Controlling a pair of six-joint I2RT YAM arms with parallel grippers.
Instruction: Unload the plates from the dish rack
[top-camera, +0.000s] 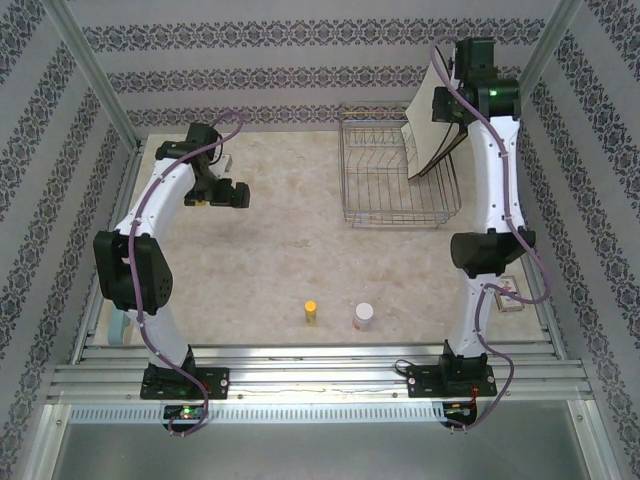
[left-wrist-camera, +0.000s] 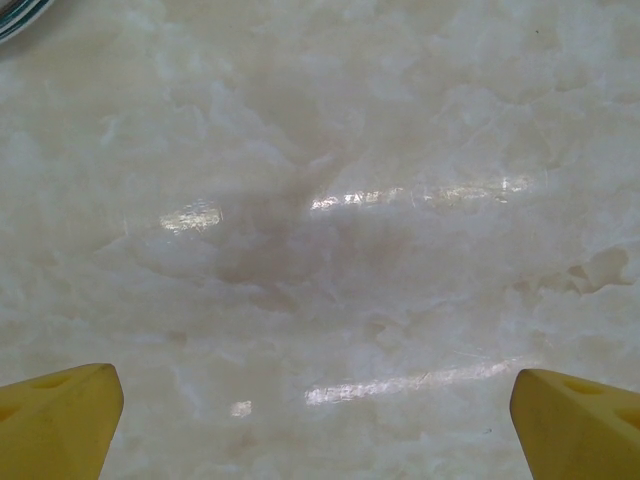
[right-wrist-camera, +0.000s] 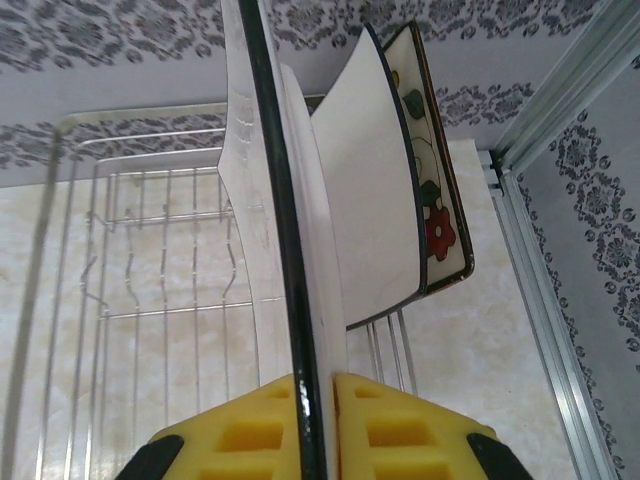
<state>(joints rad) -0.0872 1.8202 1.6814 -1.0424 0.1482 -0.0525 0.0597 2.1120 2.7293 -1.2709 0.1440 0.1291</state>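
- While the right pincer (right-wrist-camera: 318, 420) is pinching narrowly on the dark rim of a plate (right-wrist-camera: 275, 200), that plate is standing edge-on up the middle of the right wrist frame. In the overhead frame it is leaning over the right end of the dish rack (top-camera: 395, 185), at upper right.
- Just right of it, two more are standing in the rack: a plain pale-backed plate (right-wrist-camera: 365, 170) and, behind that, a flowered square plate (right-wrist-camera: 432, 190).
- The left pincer (left-wrist-camera: 318, 420) is hanging wide and holding nothing over bare marbled tabletop (top-camera: 280, 250), in the left half of the overhead frame.
- The gripped plate is looking like glazed ceramic, so it is probably stiff, slick, weighty for an edge pinch, and liable to chip against wire or a neighbouring plate.
- The rim is looking like the only practical hold while the plates are standing on edge, with one pad on each face, as the yellow pads are sitting now. A deeper bite would be guarding against the plate swinging.
- Whether its lower edge is clearing the prongs is not showing.
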